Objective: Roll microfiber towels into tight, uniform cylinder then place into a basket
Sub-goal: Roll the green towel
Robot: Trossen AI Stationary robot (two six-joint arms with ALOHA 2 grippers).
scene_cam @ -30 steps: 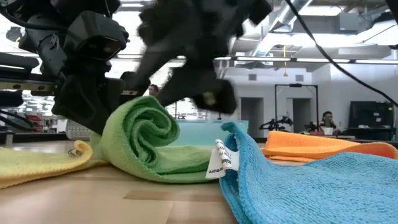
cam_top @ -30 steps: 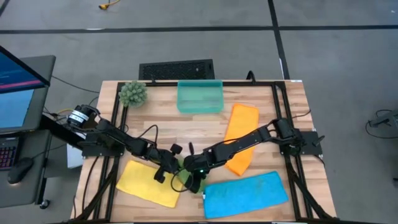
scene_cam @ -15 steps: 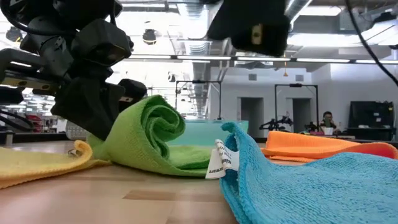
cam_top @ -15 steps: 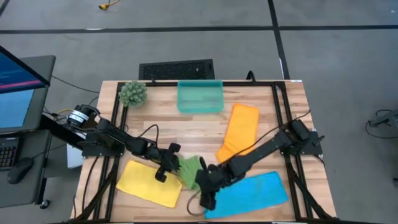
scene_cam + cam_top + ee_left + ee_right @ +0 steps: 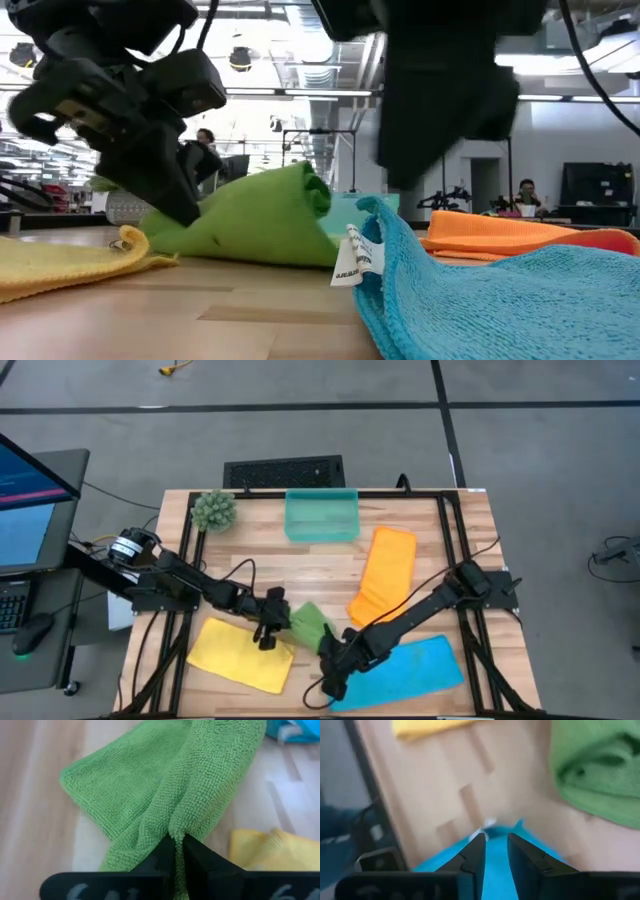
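The green towel (image 5: 310,625) lies loosely folded at the table's near middle, resting on the wood in the low view (image 5: 260,225). My left gripper (image 5: 272,632) is shut on its left end. My right gripper (image 5: 333,682) hovers just above the blue towel's (image 5: 400,670) left corner with its white tag (image 5: 352,262). Its fingers (image 5: 475,855) stand a little apart, blue cloth showing between them, and I see no touch. The yellow towel (image 5: 240,653) lies flat at near left and the orange towel (image 5: 383,575) at right of centre. The teal basket (image 5: 321,515) stands at the far edge. My left gripper pinches a gathered ridge of the green towel (image 5: 175,832) between its two fingers, at the towel's left end; several layers are bunched there. The fingers come slanting down from the table's left. The rest of the towel lies slack on the table beyond the fingertips.
A spiky green plant ball (image 5: 213,510) sits at the far left corner. Black frame rails (image 5: 450,550) run along the table's sides. Bare wood shows between the basket and the green towel. A monitor (image 5: 25,500) stands off the table's left, and a person (image 5: 525,195) sits far behind.
My left gripper has rolled its wrist in place, and the green towel's spiral has come loose into a flatter fold. My right gripper has swung away from the green towel toward the table's near edge, ending over the blue towel's left corner.
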